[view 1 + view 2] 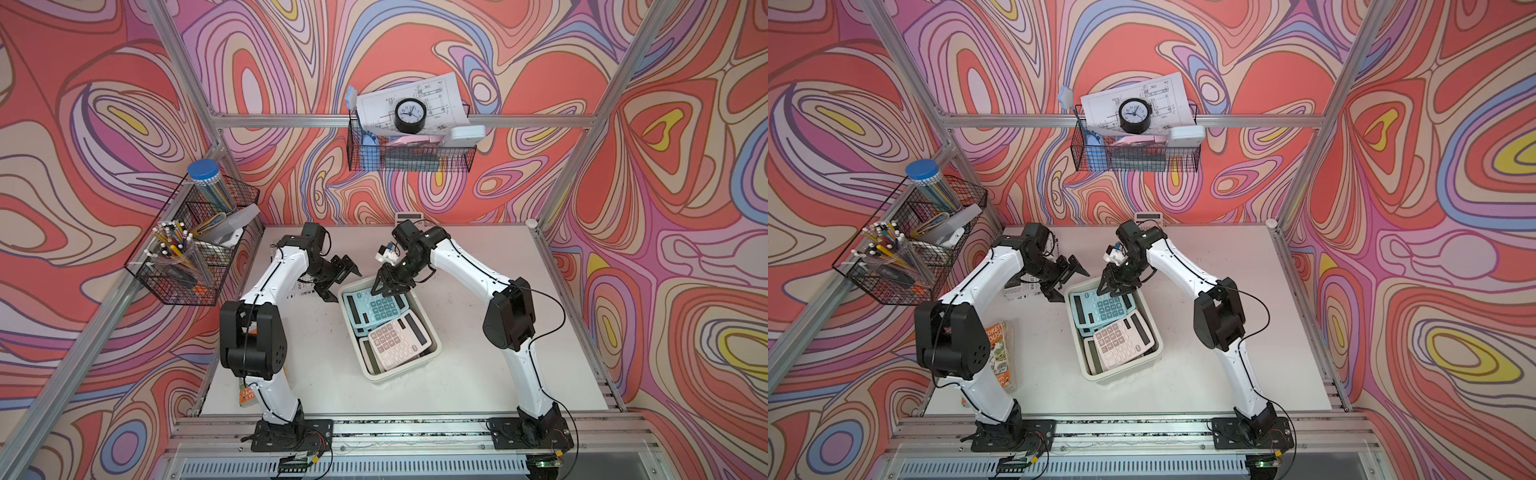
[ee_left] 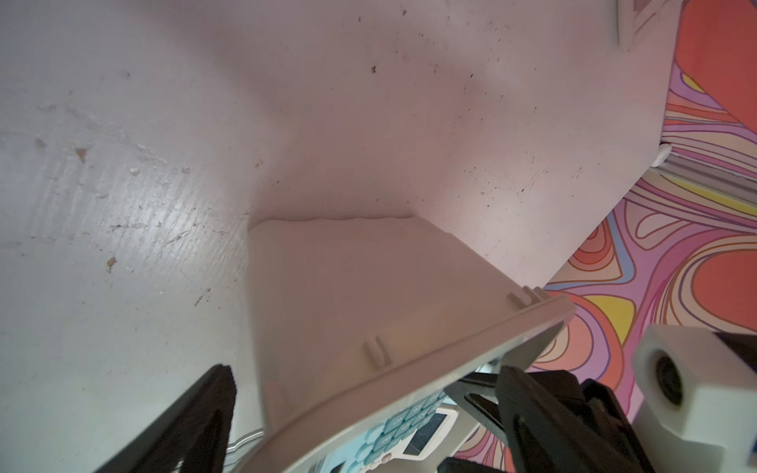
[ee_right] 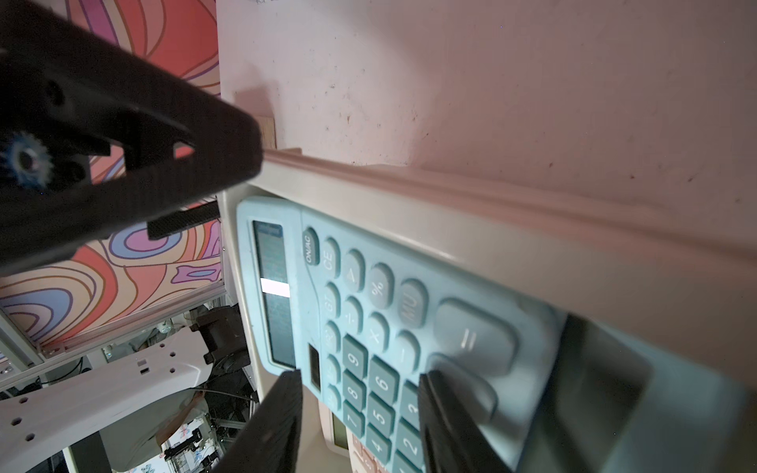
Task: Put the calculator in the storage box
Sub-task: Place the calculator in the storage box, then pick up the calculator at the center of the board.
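Right wrist view puts us close over the blue calculator (image 3: 368,295). It lies inside the storage box (image 3: 450,204), just under the right end effector (image 3: 360,389). Our two fingers (image 3: 270,426) stand apart above the keys and seem to hold nothing. In both top views a pink calculator (image 1: 397,345) lies in the box too, a bit further from that end effector. The left end effector (image 1: 347,286) hangs wide open just beside the box, outside its wall, with nothing in it.

We think the calculator is in, so now we must back out. We should go straight up and keep the fingers apart. We should stay off the keys and the rim, so the box does not slide on the bench (image 1: 478,365).
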Robot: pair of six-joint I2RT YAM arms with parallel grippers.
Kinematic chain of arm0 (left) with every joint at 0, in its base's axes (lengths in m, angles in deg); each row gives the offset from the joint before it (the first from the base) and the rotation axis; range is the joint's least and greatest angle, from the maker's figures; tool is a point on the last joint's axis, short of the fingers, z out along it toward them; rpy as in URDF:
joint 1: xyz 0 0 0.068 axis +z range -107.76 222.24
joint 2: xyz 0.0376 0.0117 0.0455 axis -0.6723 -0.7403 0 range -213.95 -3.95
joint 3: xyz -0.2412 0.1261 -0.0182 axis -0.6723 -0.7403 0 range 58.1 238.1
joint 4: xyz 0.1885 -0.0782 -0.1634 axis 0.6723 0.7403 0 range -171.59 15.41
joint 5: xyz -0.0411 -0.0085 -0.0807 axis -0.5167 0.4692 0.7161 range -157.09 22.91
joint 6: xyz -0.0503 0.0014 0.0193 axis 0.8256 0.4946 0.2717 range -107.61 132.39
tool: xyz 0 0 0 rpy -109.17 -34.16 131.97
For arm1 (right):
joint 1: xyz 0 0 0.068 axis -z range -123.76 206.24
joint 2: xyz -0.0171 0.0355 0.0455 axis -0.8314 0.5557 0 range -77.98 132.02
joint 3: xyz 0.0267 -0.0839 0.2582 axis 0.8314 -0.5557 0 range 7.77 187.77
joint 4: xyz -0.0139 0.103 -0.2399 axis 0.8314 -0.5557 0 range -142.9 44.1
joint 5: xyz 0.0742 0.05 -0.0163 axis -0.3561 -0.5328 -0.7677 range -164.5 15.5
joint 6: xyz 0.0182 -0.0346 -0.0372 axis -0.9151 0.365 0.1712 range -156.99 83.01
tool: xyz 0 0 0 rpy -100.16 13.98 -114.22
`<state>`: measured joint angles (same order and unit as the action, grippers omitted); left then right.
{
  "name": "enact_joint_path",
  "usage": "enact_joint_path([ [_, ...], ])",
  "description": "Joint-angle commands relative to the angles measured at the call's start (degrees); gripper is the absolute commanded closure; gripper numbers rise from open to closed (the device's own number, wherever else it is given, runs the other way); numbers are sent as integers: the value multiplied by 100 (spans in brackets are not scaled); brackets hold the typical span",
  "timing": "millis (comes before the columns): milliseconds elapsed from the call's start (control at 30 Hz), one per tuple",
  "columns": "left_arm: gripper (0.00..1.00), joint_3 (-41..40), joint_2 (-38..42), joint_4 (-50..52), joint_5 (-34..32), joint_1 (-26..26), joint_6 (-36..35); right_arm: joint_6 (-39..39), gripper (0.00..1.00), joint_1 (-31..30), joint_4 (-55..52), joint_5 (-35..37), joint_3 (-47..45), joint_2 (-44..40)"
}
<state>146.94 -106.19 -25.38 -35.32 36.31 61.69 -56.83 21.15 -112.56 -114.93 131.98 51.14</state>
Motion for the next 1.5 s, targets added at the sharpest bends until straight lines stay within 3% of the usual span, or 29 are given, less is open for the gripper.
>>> enact_joint_path([
  [0, 7, 423, -164, 166, -239, 36, -138, -103, 50, 175, 131, 349, 268, -152],
  [200, 6, 1018, -708, -338, -147, 35, -47, -931, 47, 892, 1304, 415, -422, -663],
  [367, 7, 1069, -1289, -1835, 519, 32, 758, -2045, 46, 1519, 2788, 591, -1264, -803],
  [500, 8, 1269, -1834, -2875, 785, 13, 1512, -2773, 47, 1855, 3678, 603, -1333, -496],
  [733, 8, 1917, -2738, -3818, 855, -106, 2224, -3560, 46, 2317, 4555, 519, -875, 336],
  [900, 8, 2109, -3322, -4406, 912, -205, 2796, -4613, 45, 2595, 5632, 398, -776, 927],
  [1200, 9, 2358, -4013, -4996, 910, -300, 3351, -4725, 45, 2863, 5910, 396, 240, 2168],
  [1467, 13, 3762, -5177, -5027, 709, -588, 3715, -4786, 45, 2885, 5898, 619, 1043, 3116],
])
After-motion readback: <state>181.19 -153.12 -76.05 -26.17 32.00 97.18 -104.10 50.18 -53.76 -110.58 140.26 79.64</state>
